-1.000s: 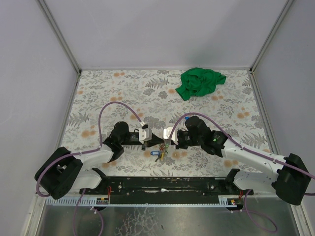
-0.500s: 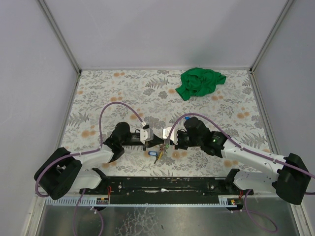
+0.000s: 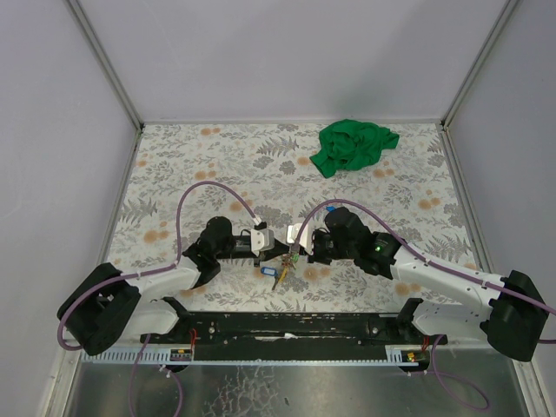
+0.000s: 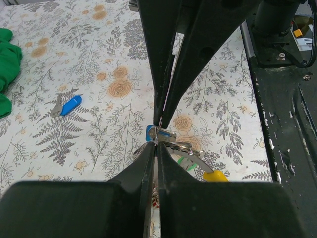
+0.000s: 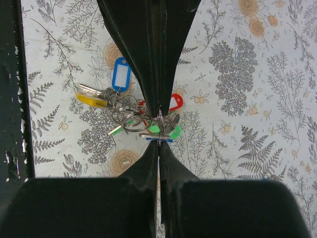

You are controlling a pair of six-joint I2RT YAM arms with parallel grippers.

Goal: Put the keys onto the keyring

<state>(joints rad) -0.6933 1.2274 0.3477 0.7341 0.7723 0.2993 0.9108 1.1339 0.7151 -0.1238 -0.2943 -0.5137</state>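
My left gripper (image 3: 267,253) and right gripper (image 3: 294,253) meet tip to tip near the table's front edge, both shut. The keyring (image 5: 132,121), silvery wire loops, hangs between them with my left gripper (image 4: 157,145) shut on it. My right gripper (image 5: 159,144) pinches a blue key (image 5: 158,140) edge-on against the ring's wire. On the bunch hang a yellow key (image 5: 91,100), a green key (image 5: 172,132), a red tag (image 5: 176,101) and a blue tag (image 5: 120,73). Another blue-headed key (image 4: 71,104) lies loose on the cloth beyond the grippers.
A crumpled green cloth (image 3: 354,144) lies at the back right of the floral table cover (image 3: 191,165). The black base rail (image 3: 287,326) runs along the near edge, just in front of the bunch. Grey walls close in the sides and back.
My left gripper has edged slightly right, toward the right gripper, and the bunch shifted a little with it. Both grippers stayed shut.
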